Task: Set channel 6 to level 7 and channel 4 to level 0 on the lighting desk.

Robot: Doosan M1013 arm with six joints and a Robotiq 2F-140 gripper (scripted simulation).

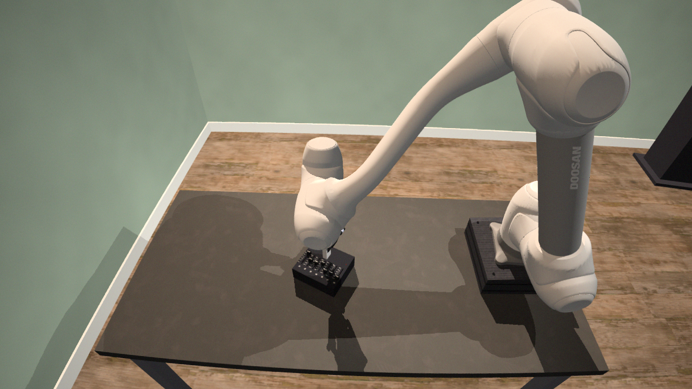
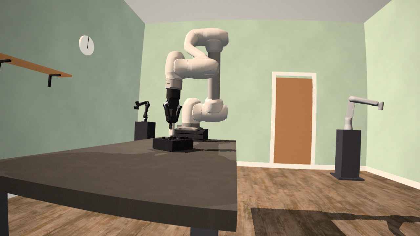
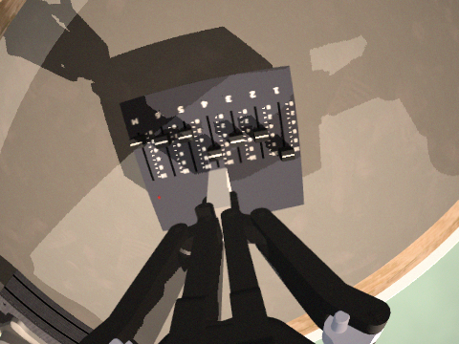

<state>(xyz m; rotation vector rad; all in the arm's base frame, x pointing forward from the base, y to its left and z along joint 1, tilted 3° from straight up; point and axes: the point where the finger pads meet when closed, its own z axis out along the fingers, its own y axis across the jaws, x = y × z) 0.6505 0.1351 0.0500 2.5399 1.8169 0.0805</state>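
Seven fader caps, as far as I can count in the wrist view, stand in one row on the lighting desk (image 3: 224, 147), but the small numbers printed above them are too blurred to read, so I cannot tell which channel is which. In the top view the wrist of the arm (image 1: 319, 213) covers the far edge of the desk, and its caps are only tiny dots. One gripper (image 3: 220, 198) points down at the desk's bare near part, its two fingers holding a small white piece between their tips. The desk lies on the dark table (image 1: 193, 290), near its middle, well apart from the arm's base (image 1: 488, 261).
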